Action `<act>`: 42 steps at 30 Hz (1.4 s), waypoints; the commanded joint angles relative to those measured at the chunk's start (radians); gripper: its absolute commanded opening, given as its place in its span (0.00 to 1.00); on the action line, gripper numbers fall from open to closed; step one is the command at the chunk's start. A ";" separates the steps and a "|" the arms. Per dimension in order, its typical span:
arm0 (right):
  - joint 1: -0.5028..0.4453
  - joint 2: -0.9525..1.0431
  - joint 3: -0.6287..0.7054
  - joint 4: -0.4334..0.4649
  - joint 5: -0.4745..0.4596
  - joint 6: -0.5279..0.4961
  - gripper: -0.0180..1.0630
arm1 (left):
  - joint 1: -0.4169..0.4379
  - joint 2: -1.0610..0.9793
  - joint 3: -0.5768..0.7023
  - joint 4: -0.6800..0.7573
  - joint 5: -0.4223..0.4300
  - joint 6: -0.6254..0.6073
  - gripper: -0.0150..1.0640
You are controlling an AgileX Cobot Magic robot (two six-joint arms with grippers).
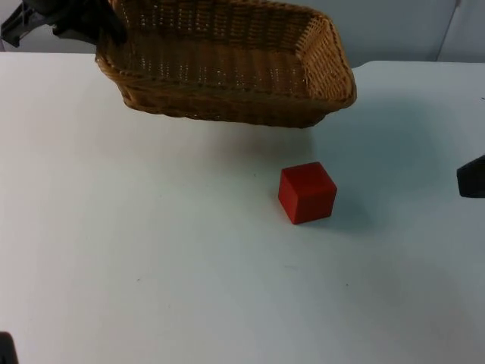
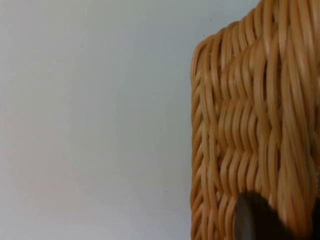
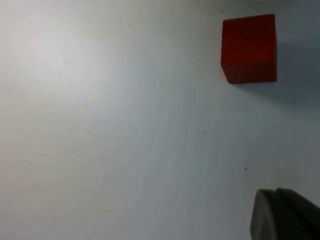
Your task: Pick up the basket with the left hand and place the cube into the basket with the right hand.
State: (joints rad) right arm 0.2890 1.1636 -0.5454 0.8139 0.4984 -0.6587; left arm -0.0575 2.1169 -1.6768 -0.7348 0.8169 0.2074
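From my end the basket [image 1: 227, 68] is cut off up top, and the right gripper [image 1: 471, 177] is mostly out of frame

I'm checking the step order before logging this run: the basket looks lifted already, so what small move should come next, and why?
Probably the right gripper should travel in toward the red cube and come down over it. The left gripper holds the wicker basket off the white table, its shadow beneath it, while the cube sits untouched on the table, apart from the basket, with the right gripper off at the table's edge.
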 commanded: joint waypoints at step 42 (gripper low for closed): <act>0.272 0.628 -0.508 -0.814 0.031 0.854 0.46 | -0.005 -0.018 -0.011 -0.039 -0.012 -0.005 0.01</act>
State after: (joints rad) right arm 0.5488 1.7795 -1.0201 0.0502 0.5348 0.1368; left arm -0.0575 2.1169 -1.6768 -0.7348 0.8161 0.2074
